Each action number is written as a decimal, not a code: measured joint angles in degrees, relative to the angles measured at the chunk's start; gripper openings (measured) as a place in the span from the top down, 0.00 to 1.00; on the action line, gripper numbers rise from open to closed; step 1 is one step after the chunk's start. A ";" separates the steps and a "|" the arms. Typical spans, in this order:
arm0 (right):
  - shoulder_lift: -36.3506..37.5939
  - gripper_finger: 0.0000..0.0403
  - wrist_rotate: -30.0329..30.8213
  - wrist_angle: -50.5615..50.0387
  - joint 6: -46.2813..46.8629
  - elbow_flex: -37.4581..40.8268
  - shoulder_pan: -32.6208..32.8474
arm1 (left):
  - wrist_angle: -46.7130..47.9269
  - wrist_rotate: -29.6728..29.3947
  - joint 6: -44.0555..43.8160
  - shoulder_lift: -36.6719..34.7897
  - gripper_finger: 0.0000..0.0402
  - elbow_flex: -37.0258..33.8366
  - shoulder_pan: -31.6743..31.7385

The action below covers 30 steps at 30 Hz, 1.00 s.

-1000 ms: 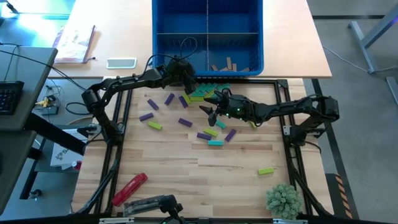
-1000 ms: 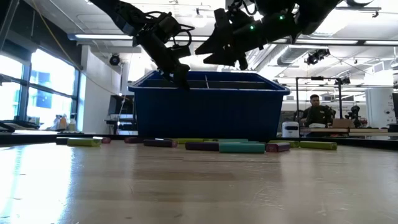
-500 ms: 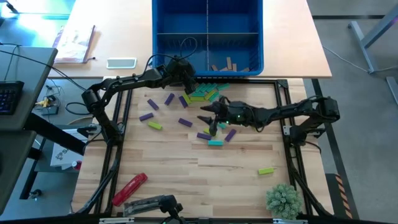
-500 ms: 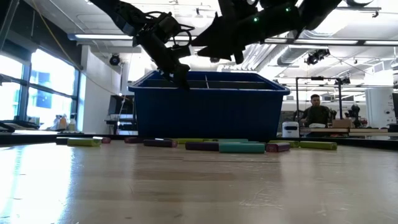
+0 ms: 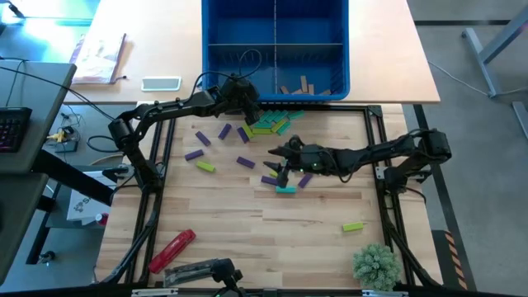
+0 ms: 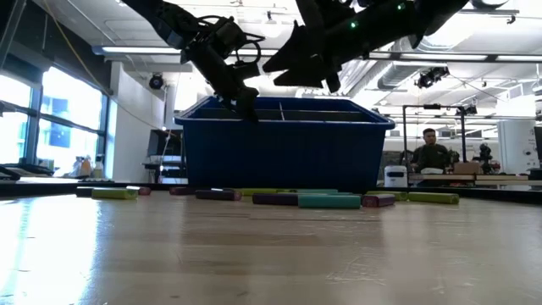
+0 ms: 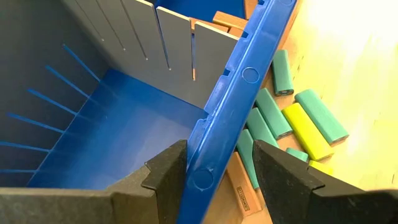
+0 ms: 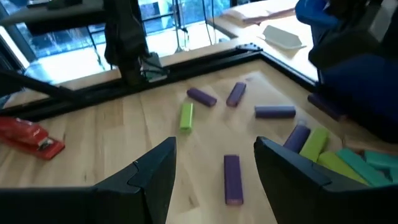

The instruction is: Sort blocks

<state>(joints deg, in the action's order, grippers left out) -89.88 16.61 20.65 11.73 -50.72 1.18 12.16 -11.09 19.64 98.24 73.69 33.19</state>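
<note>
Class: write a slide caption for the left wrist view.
Left gripper straddles the blue bin's rim; teal and yellow-green blocks lie outside.
</note>
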 joint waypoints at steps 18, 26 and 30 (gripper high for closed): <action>-15.59 0.50 -2.06 6.21 -3.05 -1.00 -1.61 | 0.00 0.01 -0.21 0.00 0.59 0.00 0.00; -21.31 0.50 -1.37 7.01 -4.68 -4.66 -5.65 | 2.01 -0.89 -4.53 -0.44 0.59 0.00 0.02; -21.49 0.50 2.27 6.60 -4.63 -4.83 -7.85 | 9.94 -6.72 -10.99 -2.85 0.59 0.07 0.25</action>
<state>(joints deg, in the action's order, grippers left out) -111.37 18.88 27.25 7.09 -55.55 -6.67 22.10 -17.81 8.65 95.39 73.76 33.44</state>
